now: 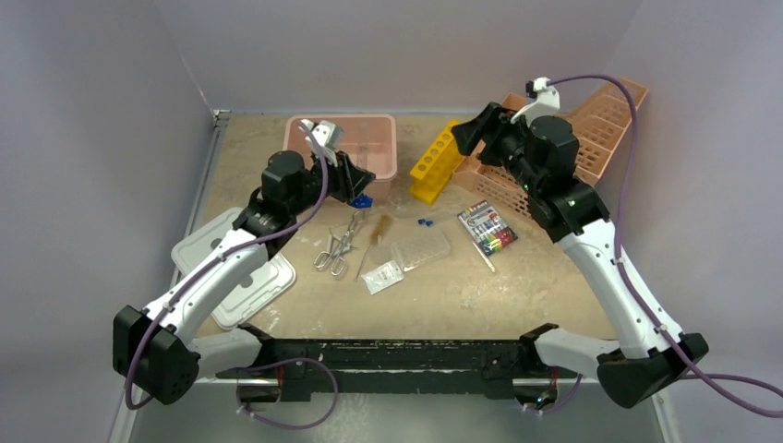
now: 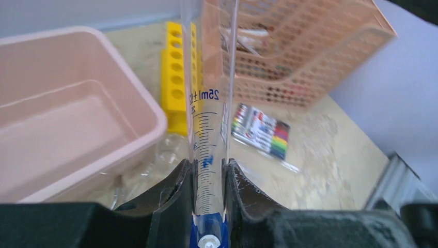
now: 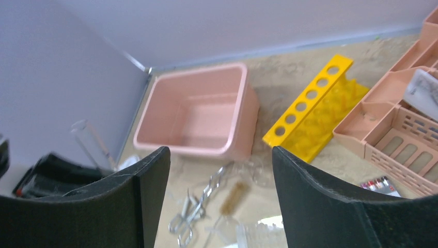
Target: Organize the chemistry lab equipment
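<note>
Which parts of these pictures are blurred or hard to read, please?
Left wrist view: the clear cylinder is sharp at its scale, faint higher up. Right wrist view: the tongs and brush are soft. Top view: even light, faint shadows.

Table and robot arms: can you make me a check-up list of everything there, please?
Surface: beige tabletop, things scattered in the middle.
Job's things: tongs, brush, well plate, plastic bag and blue-capped tubes lie loose; yellow rack sits between the empty pink tub and the peach basket.
Clutter: pen pack; white lid at left.
Grippers: left gripper shut on a measuring cylinder; right gripper open, empty.
Cables: purple cable loops along each arm.
Surroundings: plain walls; metal frame and black beam around the table.
</note>
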`<state>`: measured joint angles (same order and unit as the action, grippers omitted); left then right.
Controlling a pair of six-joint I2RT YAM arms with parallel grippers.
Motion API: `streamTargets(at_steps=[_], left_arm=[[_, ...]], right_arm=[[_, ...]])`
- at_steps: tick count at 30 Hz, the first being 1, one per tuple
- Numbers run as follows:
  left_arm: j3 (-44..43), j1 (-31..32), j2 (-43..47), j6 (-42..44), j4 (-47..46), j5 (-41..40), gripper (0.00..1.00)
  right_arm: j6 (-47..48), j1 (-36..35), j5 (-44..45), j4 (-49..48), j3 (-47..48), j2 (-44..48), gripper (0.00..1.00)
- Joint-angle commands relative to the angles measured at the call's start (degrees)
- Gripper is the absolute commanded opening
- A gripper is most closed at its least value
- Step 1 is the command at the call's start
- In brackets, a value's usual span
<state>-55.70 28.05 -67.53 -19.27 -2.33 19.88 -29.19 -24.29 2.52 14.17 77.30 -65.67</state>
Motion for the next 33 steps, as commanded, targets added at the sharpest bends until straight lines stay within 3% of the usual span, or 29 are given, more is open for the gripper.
streamTargets(at_steps=[1,4,7,11,17,24,33], left_arm=[[-4.92,0.15,0.81,-7.71,-3.56,-21.37,0.0],[-6.97,0.16,0.15,-11.01,-3.14,-28.21,0.0],[-8.3,0.12,-1.78,-20.6,-1.59,-38.96,0.0],[-17.62,0.07,-10.15,-23.51,6.55,-40.46,0.0],[-19.43,0.07,-19.01,-46.69,5.54,-50.93,0.0],[-25.08,-1.19,-29.9,-57.77,6.19,-52.46,0.0],[-30.26,-5.47,-41.68,-70.77,7.62,-53.39,0.0]], right_arm=[[-5.92,-0.07,11.59,-6.28,2.39,-3.89,0.72],[-5.56,-0.71,10.97,-5.72,2.74,-5.54,0.72],[-5.11,-1.12,11.03,-8.16,1.17,-5.47,0.72],[-2.76,-1.42,11.01,-10.01,0.5,-5.94,0.72],[3.46,-2.46,12.56,-15.76,-3.64,-1.46,0.72],[12.28,-2.5,17.39,-14.82,-4.64,2.87,0.73],[15.34,-2.46,19.47,-12.14,-6.29,6.16,0.74]])
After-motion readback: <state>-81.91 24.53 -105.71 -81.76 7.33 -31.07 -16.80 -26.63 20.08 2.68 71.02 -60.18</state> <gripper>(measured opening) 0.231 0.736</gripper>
